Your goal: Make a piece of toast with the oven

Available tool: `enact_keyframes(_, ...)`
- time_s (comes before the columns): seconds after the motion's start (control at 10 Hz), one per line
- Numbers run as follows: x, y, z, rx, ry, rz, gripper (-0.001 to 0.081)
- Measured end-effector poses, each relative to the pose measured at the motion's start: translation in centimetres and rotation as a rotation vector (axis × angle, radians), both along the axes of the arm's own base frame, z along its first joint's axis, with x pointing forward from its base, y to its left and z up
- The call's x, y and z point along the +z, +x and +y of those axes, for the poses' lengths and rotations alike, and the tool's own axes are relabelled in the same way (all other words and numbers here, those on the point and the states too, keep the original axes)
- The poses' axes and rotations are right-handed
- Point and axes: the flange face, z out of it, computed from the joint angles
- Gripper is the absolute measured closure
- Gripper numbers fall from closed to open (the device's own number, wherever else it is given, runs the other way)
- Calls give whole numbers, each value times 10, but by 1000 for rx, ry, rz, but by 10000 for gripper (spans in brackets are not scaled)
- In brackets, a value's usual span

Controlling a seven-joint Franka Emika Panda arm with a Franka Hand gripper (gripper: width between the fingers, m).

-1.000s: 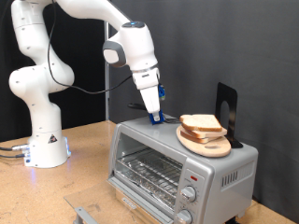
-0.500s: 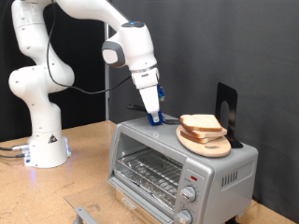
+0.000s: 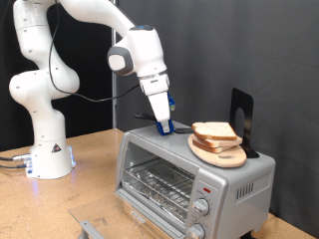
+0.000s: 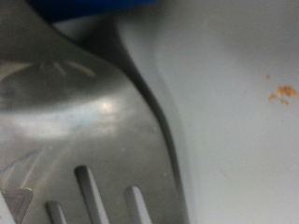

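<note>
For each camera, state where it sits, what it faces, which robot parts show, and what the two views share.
Exterior view: off the arm, in front of the table, facing the oven with toast on the round board on top; whole white arm shows, claw down at the oven's top.
Wrist view: on the hand, pressed close to a grey slotted metal surface; a blue finger edge shows at the top.
Shared: probably the oven's top, though the wrist view is too close to be sure.
</note>
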Motion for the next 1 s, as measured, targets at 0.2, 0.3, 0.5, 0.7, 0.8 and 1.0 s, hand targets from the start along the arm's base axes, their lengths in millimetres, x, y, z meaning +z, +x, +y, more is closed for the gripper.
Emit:
enact_keyframes(0.2, 0, 1, 0, -1, 1, -5, 0)
enact_keyframes(0.3, 0, 1, 0, -1, 2, -7, 0)
enact_keyframes(0.5, -1, 1, 0, -1, 1, -5, 123)
enact_keyframes(0.7, -1, 1, 0, -2, 2, -6, 259)
enact_keyframes(0.8, -1, 2, 0, -2, 2, -7, 320)
enact_keyframes(1.0, -1, 2, 0, -5, 3, -7, 319)
